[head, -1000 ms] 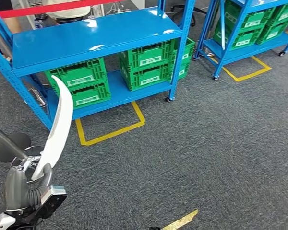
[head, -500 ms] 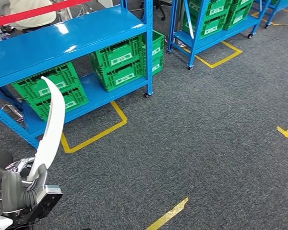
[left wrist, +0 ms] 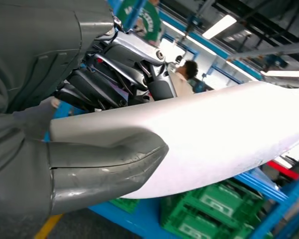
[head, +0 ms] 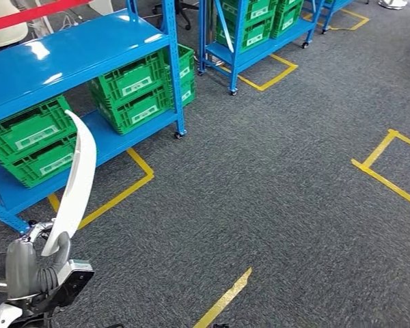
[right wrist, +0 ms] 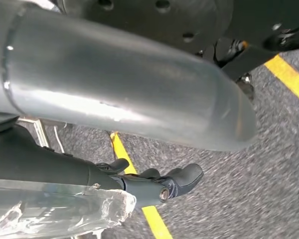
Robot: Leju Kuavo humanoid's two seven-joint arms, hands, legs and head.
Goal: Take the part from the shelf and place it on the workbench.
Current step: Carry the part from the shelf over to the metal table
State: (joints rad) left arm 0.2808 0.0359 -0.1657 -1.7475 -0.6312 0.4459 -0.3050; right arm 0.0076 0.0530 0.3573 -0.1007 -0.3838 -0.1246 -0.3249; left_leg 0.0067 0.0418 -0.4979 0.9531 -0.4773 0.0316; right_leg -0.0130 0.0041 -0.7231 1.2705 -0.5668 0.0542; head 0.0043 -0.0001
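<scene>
The part (head: 76, 184) is a long, white, curved blade-like piece, standing nearly upright at the lower left of the head view. My left hand (head: 35, 270) grips its lower end. In the left wrist view the grey thumb (left wrist: 102, 169) lies across the white part (left wrist: 223, 134) and the darker fingers wrap behind it. The blue shelf (head: 63, 55) stands behind it at the upper left. My right hand (right wrist: 167, 184) hangs over the carpet with its dark fingers stretched out and nothing in them.
Green crates (head: 133, 92) sit on the shelf's lower level. A second blue shelf (head: 244, 41) with green crates stands further back. Yellow tape lines (head: 383, 171) mark the grey carpet, with one strip (head: 223, 301) near my feet. A person (left wrist: 184, 77) stands beyond the shelf.
The whole picture has shifted: the camera has turned to the right, so the shelves slid left and new floor markings came in. My left hand still holds the white part the same way.
</scene>
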